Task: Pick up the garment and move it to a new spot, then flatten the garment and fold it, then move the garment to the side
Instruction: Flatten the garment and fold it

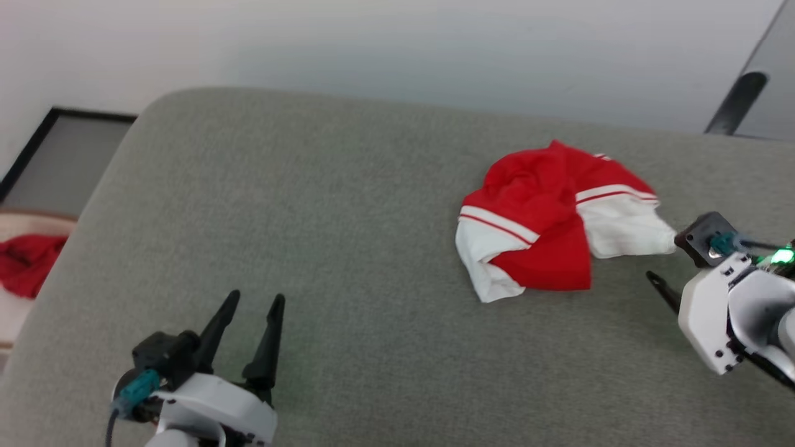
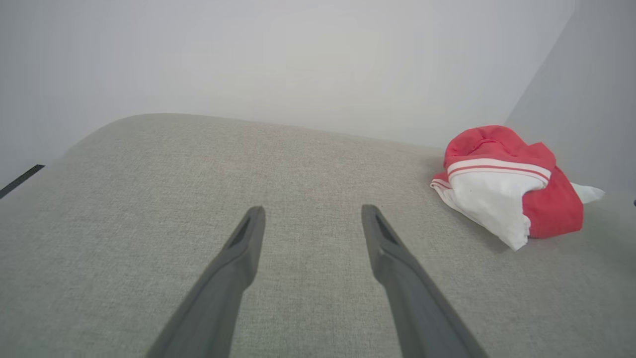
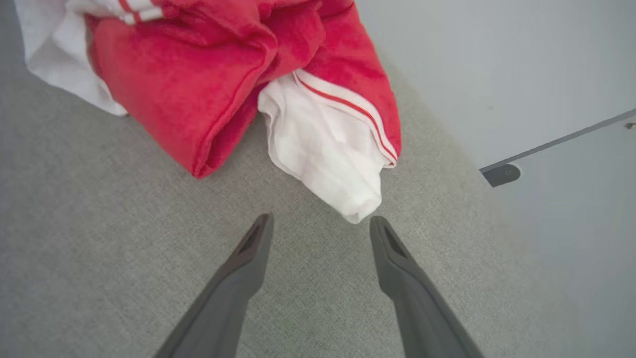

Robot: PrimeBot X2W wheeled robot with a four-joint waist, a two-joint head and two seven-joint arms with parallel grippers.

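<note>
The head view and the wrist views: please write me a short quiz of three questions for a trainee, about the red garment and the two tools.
1. True or false: the bright red soft garment with white panels lies neatly folded on the grey fabric cushion.
2. Between the left tool and the right tool, which is nearer the garment? A) left B) right C) equally near
3. Fill in: both tools are ____, holding nothing.
Key: 1 false, it lies bunched up; 2 B; 3 open.
</note>
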